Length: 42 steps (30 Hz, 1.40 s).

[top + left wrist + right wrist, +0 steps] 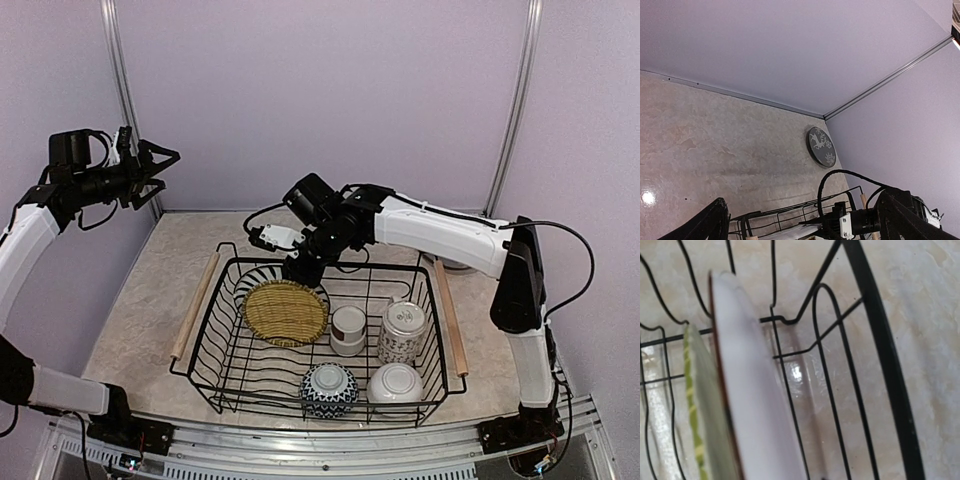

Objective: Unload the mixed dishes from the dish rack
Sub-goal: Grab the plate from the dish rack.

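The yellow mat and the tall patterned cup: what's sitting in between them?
A white cup with a brown band stands between the yellow mat and the tall patterned cup. The top view shows it.

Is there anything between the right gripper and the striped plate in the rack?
Nothing visible does. The right gripper is closed on the plate's rim at the rack's far side. The mat stands on the plate's near side, not between them. The right wrist view shows the plate's rim close, with only rack wires behind.
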Each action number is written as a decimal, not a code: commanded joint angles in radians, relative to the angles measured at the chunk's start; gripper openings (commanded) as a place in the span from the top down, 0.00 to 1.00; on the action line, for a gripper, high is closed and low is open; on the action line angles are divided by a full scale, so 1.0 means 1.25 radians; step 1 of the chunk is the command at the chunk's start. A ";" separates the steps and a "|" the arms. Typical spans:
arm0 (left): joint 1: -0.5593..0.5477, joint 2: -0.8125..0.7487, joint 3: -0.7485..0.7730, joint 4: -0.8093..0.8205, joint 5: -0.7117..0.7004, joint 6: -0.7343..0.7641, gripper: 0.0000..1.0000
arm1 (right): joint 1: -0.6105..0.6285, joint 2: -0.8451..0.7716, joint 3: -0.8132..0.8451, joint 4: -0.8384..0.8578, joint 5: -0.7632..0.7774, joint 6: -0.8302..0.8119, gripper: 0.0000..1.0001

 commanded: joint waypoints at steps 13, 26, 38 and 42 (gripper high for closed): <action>-0.005 0.006 0.001 0.002 0.007 0.022 0.01 | 0.037 -0.087 -0.008 0.019 0.149 0.031 1.00; -0.006 0.009 0.001 0.001 0.004 0.024 0.01 | 0.068 -0.136 -0.005 0.036 0.213 0.019 1.00; -0.005 0.015 0.003 -0.003 0.004 0.026 0.01 | 0.074 -0.233 -0.085 0.129 0.289 0.027 1.00; -0.004 0.016 0.003 -0.004 0.003 0.027 0.01 | 0.074 -0.293 -0.149 0.200 0.306 0.030 1.00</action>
